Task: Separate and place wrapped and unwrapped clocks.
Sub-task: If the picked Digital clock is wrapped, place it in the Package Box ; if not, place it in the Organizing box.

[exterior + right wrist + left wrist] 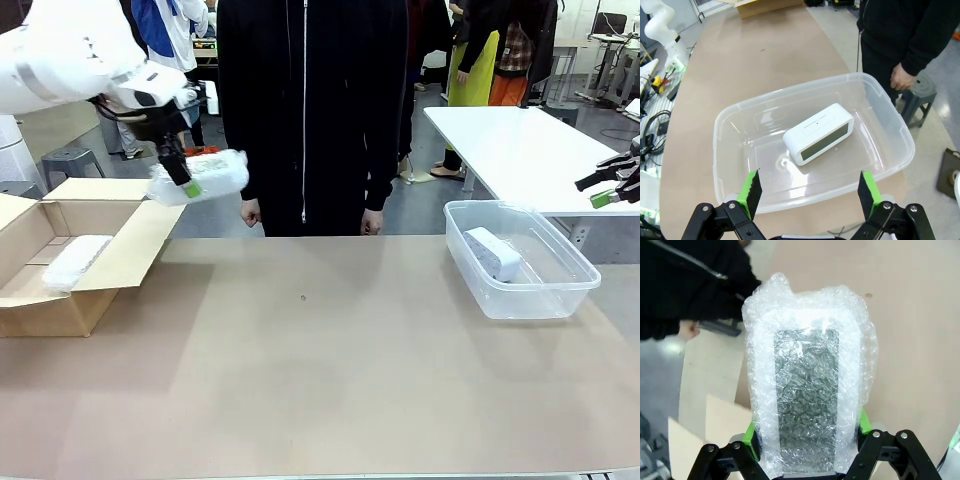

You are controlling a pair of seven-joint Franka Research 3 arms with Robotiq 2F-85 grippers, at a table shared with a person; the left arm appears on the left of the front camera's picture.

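Left jaws (807, 440) clamp a wrapped clock (807, 385) — right jaws (810, 192) spread wide, empty, over the bin (900, 135).

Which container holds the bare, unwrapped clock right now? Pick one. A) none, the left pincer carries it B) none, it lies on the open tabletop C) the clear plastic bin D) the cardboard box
C: the bare clock lies on the floor of the clear plastic bin, below the open right pincer.

Brown table (330, 390) bears cardboard box (60, 250), clear bin (525, 290).
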